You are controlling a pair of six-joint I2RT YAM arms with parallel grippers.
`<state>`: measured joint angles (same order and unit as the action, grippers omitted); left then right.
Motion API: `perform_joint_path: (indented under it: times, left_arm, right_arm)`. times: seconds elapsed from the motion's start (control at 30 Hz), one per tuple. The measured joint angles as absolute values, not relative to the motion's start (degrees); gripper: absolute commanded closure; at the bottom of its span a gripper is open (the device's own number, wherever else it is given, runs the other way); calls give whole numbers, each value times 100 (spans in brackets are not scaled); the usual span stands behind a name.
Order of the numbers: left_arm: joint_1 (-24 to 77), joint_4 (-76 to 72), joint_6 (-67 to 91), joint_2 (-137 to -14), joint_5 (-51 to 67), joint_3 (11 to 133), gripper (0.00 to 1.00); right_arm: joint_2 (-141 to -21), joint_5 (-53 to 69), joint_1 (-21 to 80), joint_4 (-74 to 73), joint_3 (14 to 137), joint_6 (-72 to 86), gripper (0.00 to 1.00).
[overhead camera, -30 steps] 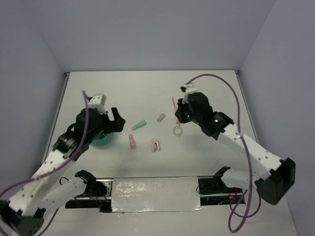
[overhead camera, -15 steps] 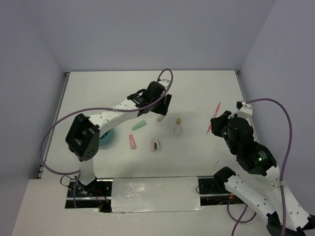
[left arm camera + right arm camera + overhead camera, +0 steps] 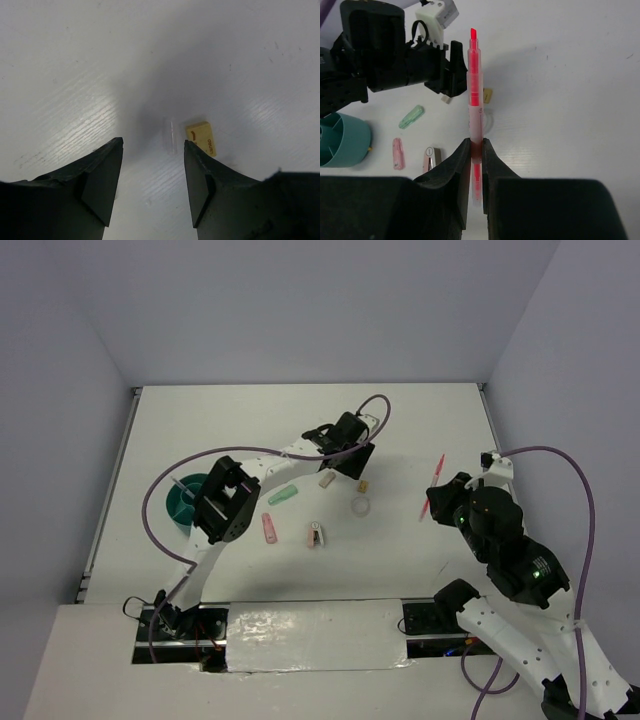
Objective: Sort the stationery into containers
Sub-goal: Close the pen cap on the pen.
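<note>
The left gripper swings farther right, leaving the organizer uncovered well behind it; the nub now lies just ahead of its parted fingers.

Robotics lab test cell: plain white counter boxed in by blank lavender walls, two arms bolted on, cables loose.

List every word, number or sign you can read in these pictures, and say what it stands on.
On the tan nub: dark print, too blurred to read.
On the thin pink pen: small barrel marks, unreadable.
No text can be read clearly.
</note>
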<state>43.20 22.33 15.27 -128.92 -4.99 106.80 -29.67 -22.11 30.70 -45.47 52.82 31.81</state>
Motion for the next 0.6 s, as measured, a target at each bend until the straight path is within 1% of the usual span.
perform_joint_path:
  times: [0.07,0.1,0.4,0.6]
  left_arm:
    - [4335,2257,1514,-12958,-471,10691,37]
    - [4335,2274,1514,-12969,-454,10691,39]
    - [4362,2204,1511,-12995,-410,10573,39]
    - [4377,2189,1494,-13139,-405,10580,42]
  right_arm:
    - [-2963,-2158,3070,-4547,5280,3144,100]
    - [-2963,-2154,3070,-4547,5280,3131,100]
    - [-2921,-1975,3070,-4547,5280,3009,100]
    - [-2880,-1883,3070,-4552,5280,2945,100]
